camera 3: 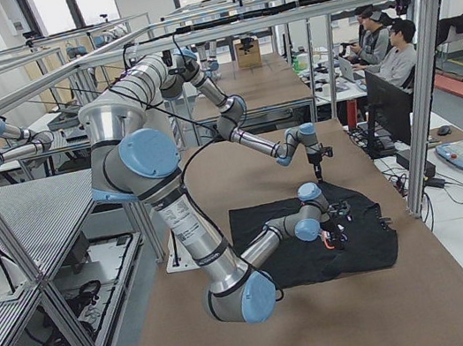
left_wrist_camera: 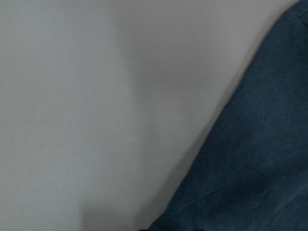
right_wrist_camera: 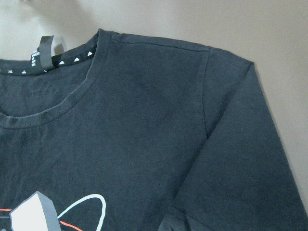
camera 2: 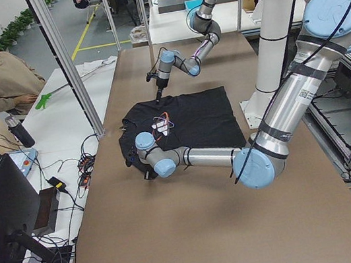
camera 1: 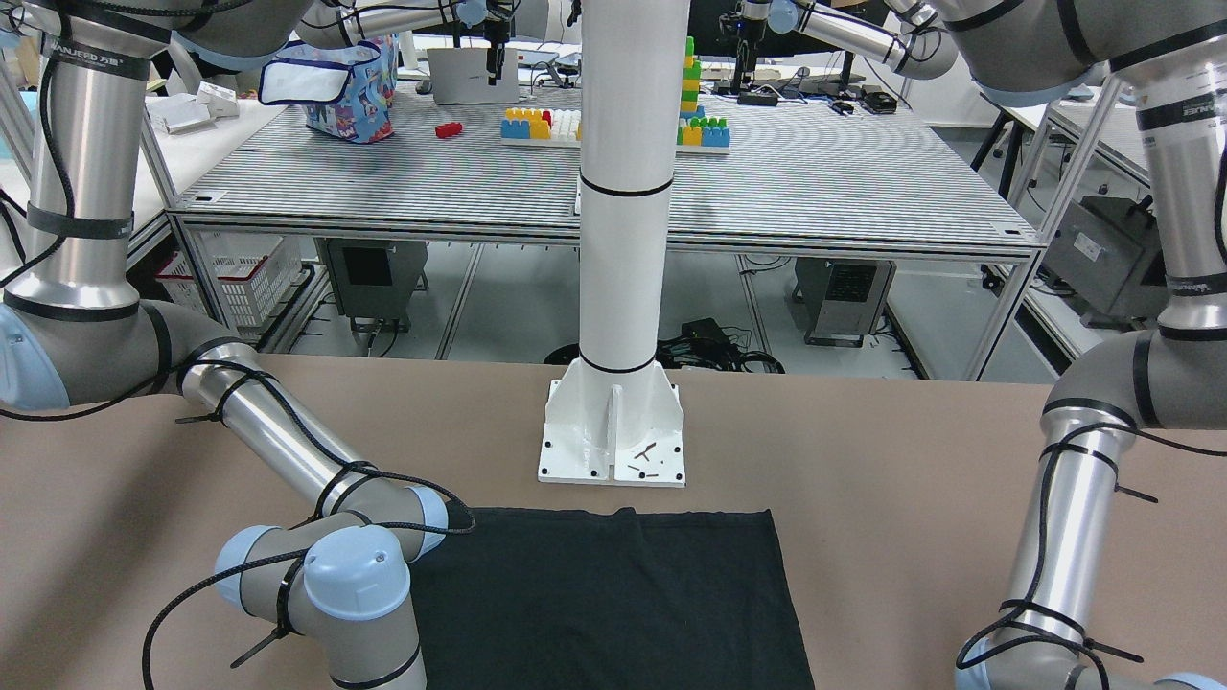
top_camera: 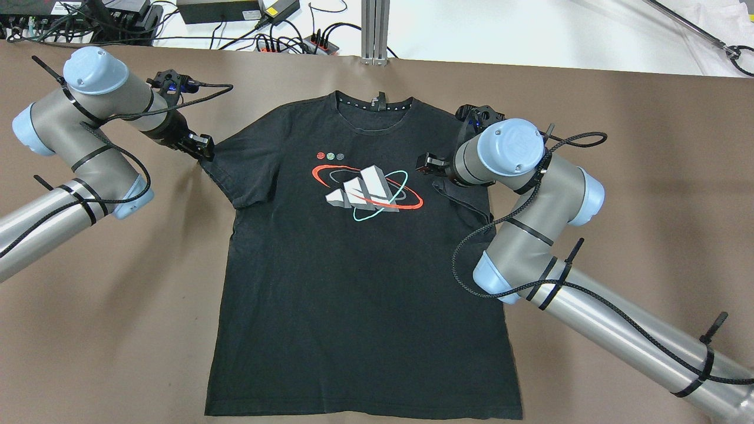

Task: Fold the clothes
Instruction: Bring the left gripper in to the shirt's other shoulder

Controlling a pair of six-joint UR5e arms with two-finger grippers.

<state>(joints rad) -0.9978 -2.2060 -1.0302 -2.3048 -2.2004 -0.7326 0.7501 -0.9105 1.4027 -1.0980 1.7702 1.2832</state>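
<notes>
The clothes are one black T-shirt with a red, white and teal print on the chest, lying flat and face up on the brown table, collar toward the far edge. My left gripper touches the outer edge of its left sleeve; the left wrist view shows only that sleeve and bare table. My right gripper sits low over the right shoulder, largely hidden by its own wrist. A small raised fold of sleeve shows at the bottom of the right wrist view. Neither gripper's fingers show clearly.
A white pillar base is bolted to the table just past the shirt's hem. Cables and power strips and an aluminium post line the far edge. A seated person and a monitor are beyond it.
</notes>
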